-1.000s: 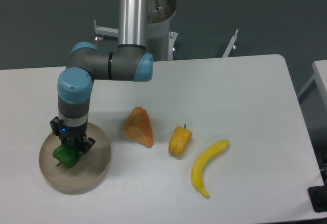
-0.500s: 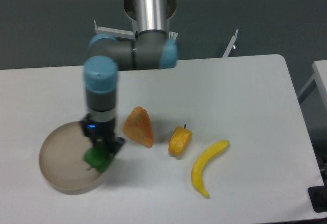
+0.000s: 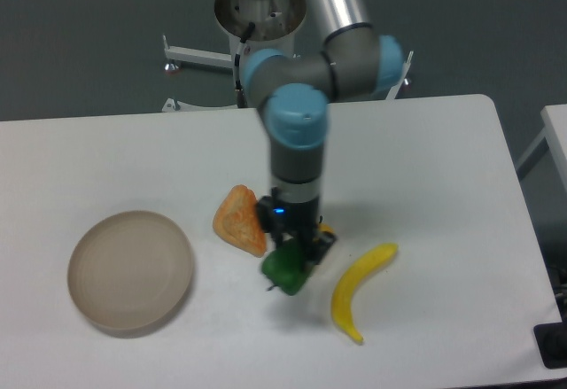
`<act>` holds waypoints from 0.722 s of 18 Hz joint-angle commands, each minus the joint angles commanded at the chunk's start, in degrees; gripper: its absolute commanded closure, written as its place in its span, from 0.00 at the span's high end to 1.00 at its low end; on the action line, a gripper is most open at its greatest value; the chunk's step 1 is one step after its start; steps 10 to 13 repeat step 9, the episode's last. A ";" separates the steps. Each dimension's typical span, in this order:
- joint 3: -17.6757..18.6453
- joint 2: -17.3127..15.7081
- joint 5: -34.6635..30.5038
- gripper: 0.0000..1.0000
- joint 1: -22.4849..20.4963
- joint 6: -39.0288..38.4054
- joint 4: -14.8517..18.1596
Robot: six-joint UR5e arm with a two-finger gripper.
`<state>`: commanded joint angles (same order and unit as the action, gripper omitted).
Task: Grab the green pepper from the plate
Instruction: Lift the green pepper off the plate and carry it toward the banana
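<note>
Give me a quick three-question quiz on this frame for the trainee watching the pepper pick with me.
1. True or false: the green pepper lies on the plate.
2. What is the gripper doing? A) open above the plate; B) shut on the green pepper; C) shut on the banana.
3. Fill in: the orange wedge-shaped piece lies between the plate and the ____.

Key
1. False: the plate holds nothing, and the pepper is held off to its right, near the banana.
2. B.
3. Gripper (with the green pepper in it).
</note>
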<state>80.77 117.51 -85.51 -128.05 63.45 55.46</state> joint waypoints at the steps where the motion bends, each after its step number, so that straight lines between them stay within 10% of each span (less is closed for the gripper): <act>1: -0.26 0.00 -1.14 0.44 -0.18 0.79 0.09; 13: -1.23 0.35 -2.65 0.44 -0.18 1.86 0.18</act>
